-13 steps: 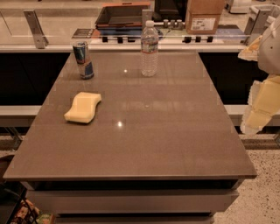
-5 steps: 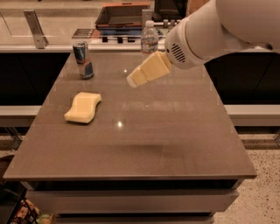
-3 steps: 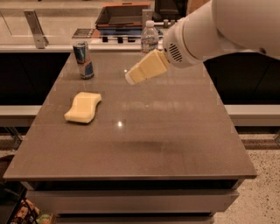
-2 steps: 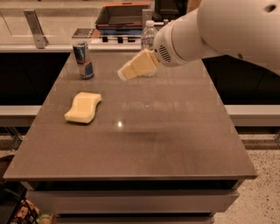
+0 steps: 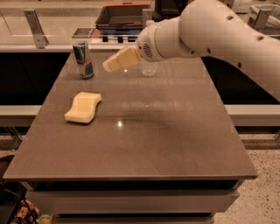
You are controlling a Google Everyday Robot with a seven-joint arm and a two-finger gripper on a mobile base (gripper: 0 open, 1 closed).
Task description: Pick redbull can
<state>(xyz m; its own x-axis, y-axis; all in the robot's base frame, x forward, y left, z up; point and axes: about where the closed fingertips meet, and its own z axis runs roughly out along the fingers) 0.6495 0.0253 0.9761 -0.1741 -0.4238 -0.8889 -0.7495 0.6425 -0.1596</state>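
The redbull can (image 5: pixel 83 60), blue and silver with a red mark, stands upright at the far left of the brown table (image 5: pixel 144 144). My gripper (image 5: pixel 109 65) hangs above the table's far middle, on a white arm that reaches in from the upper right. It points left toward the can and stays a short way to the can's right, apart from it and holding nothing.
A yellow sponge (image 5: pixel 83 107) lies on the left half of the table. A clear plastic water bottle (image 5: pixel 149 65) stands at the far middle, mostly hidden behind my arm. A counter with a dark tray (image 5: pixel 124 13) runs behind the table.
My arm has swung in from the right edge and moved left across the far part of the table, bringing the gripper closer to the can. The can, sponge and bottle have not moved.
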